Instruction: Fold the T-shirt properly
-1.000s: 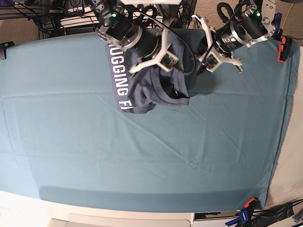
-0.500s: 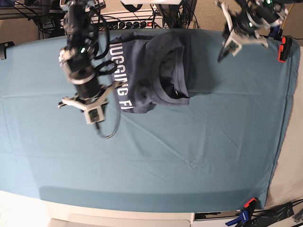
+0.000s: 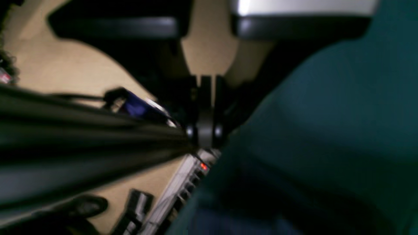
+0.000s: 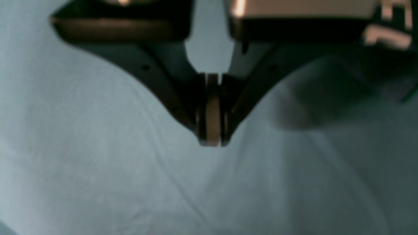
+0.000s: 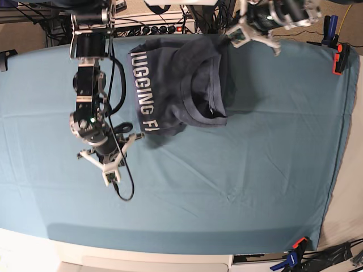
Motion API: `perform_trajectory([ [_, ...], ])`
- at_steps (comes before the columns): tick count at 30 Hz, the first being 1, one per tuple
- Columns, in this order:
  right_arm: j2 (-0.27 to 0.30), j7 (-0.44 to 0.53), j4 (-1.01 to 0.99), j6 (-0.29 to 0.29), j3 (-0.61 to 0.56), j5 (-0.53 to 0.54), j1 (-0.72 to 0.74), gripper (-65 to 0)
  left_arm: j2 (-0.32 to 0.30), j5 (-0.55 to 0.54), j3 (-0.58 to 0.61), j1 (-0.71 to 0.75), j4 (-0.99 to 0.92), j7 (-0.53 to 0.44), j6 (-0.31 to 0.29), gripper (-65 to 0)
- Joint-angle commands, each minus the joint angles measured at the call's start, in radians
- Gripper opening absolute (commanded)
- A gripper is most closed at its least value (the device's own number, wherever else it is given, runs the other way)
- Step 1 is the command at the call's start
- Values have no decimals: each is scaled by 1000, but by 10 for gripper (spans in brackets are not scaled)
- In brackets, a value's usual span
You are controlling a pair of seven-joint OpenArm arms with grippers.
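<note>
Fingers: both pairs I see pressed together, empty.
T-shirt [image 5: 181,93]: bunched at twelve o'clock, so I judge folding unfinished.

Table [image 5: 238,187] covered edge to edge by teal cloth [image 5: 170,204]; faint creases seen across middle, small pucker toward near right. T-shirt [image 5: 178,90] laid bunched on cloth at far edge, near centre; white lettering shown on its left part, ribbed collar turned up on right. Cloth pinned at right edge by orange clamp [image 5: 338,58], at near right corner by second clamp [image 5: 295,249].
</note>
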Motion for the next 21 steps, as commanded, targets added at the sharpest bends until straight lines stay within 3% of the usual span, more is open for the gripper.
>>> perform_trajectory([
  [1,5,8,5,-1,2,6,34,-650,-5,24,35,-15,18,-29,10,-650],
  [4,5,6,-6,-1,2,13,43,-650,-4,92,135,-81,-35,-47,52,-650],
  [11,6,-11,-6,-1,2,32,39,-650,-2,112,276,-214,-220,-72,52,-650],
  [17,5,-13,-6,34,2,57,39,-650,-2,89,314,-272,-241,-87,54,-650],
  [21,5,-17,-7,34,2,57,33,-650,1,88,314,-282,-241,-87,91,-650],
])
